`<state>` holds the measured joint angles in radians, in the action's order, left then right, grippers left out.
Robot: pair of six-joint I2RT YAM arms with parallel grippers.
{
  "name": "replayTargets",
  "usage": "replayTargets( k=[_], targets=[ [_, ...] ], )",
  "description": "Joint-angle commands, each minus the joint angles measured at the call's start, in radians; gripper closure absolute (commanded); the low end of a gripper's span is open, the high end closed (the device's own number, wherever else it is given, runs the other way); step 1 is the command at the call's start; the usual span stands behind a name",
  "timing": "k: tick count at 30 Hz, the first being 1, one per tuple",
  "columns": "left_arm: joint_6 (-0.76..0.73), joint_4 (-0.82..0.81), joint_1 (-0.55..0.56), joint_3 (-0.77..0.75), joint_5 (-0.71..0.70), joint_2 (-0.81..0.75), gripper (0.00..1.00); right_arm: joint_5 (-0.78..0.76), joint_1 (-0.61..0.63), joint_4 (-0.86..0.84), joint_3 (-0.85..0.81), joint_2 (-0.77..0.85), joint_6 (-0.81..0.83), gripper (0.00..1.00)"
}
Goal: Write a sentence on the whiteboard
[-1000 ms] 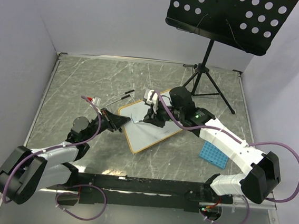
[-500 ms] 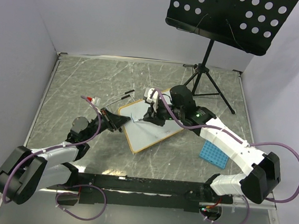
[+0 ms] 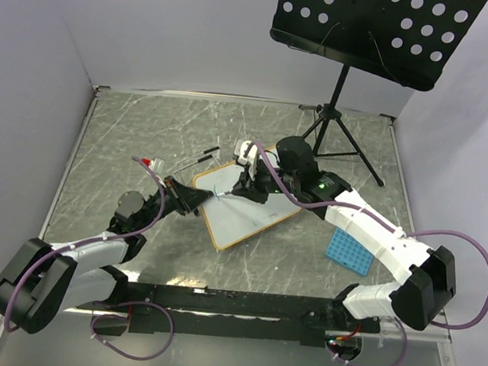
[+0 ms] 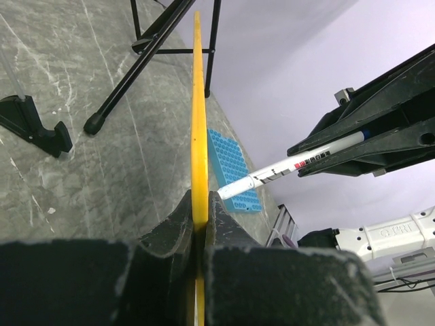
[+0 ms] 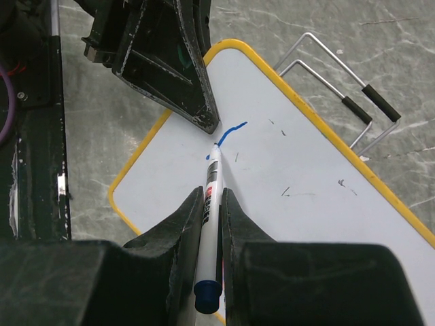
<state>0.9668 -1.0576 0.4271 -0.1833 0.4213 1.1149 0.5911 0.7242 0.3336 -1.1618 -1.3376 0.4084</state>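
Blue ink makes up very little of the sentence [image 5: 232, 129] as yet: one short curved stroke and a dot are seen near the left corner of the board [image 5: 319, 176], so the writing is judged barely begun. The board is found near the middle of the desk [image 3: 119, 136], turned askew to the desk's edges, with one yellow-framed corner pointed toward the left arm. The rim at that corner is clamped between the fingers of the left pincer [image 4: 198, 204], which is closed tight on the frame; the hold is presumably meant to stop the board sliding or turning under the push of the pen. The board does not lie flat but is raised well off the desk on that side. The marker [image 5: 211, 180] is gripped along its barrel by the right pincer [image 5: 211, 198], jaws drawn together on it, with the back end toward the wrist and the tip apparently set on the white surface just beside the left pincer's fingertip. The marker is held at a slant rather than upright, which is judged to let the tip be dragged smoothly. A wire stand [image 5: 336, 88] lies just past the board's far edge, a blue tray [image 3: 347, 249] near the desk's right edge, and a music stand [image 3: 361, 49] at the far right corner.
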Motion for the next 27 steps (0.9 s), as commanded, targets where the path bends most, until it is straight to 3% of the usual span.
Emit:
replayTargets(
  k=[1, 14, 27],
  targets=[
    [0.039, -0.18, 0.004, -0.012, 0.013, -0.018, 0.99, -0.013, 0.011, -0.031, -0.038, -0.017, -0.016, 1.0],
    [0.036, -0.179, 0.002, -0.007, 0.01, -0.02, 0.99, -0.125, 0.0, -0.051, -0.027, -0.008, -0.039, 1.0],
    [0.033, -0.173, 0.002, -0.004, 0.002, -0.023, 0.99, -0.099, -0.005, -0.047, -0.052, 0.008, -0.049, 1.0]
  ],
)
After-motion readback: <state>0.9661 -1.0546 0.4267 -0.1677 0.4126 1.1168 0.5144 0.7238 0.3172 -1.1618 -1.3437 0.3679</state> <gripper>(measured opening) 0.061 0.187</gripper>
